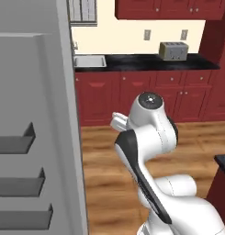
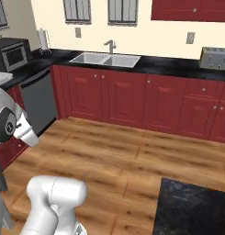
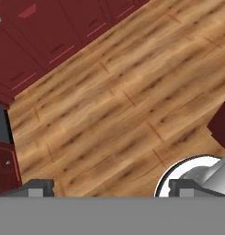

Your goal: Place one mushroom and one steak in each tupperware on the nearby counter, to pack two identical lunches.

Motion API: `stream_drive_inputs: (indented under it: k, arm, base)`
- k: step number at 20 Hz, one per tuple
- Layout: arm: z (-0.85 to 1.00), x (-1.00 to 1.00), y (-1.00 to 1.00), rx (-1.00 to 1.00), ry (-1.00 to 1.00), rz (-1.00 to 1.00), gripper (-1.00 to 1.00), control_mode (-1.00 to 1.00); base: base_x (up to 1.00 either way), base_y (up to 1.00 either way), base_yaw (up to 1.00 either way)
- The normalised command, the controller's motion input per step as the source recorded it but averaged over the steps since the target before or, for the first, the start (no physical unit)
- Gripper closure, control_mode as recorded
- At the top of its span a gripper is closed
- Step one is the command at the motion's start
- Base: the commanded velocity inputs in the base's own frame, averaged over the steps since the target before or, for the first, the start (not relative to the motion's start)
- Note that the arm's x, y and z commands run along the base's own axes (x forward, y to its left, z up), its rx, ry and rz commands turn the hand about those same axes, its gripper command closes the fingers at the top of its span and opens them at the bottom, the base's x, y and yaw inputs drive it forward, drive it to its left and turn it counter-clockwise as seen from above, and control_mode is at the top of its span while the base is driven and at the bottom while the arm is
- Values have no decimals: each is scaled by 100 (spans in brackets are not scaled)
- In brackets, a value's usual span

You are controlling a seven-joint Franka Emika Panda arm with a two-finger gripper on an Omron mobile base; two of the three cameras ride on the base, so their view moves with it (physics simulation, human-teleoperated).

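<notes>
Left base view: black surface [image 1: 146, 62] runs along the far wall over red cabinets [image 1: 132, 94], carrying a toaster [image 1: 173, 51] and a sink [image 1: 89, 61]; grey fridge door [image 1: 36, 119] stands near left.
Right base view: same surface [image 2: 169, 66] far, microwave [image 2: 12, 53] left; wood floor [image 2: 114, 156] lies open between; second black surface corner [image 2: 192, 206] near right.
Hand view: tool [image 3: 109, 188] wide open, holding nothing, above the floor.
Task things: mushroom, steak and tupperware cannot be made out.
</notes>
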Motion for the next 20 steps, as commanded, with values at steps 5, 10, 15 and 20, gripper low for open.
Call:
stream_drive_inputs:
  k: [5, 10, 15, 20]
  arm:
    - [0, 0, 0, 0, 0, 0, -100, 100]
    - [0, 0, 0, 0, 0, 0, -100, 100]
    - [0, 0, 0, 0, 0, 0, -100, 100]
    - [0, 0, 0, 0, 0, 0, -100, 100]
  base:
    - [-100, 86, -25]
    - [-100, 62, -31]
    - [-100, 47, -7]
    - [-9, 36, 87]
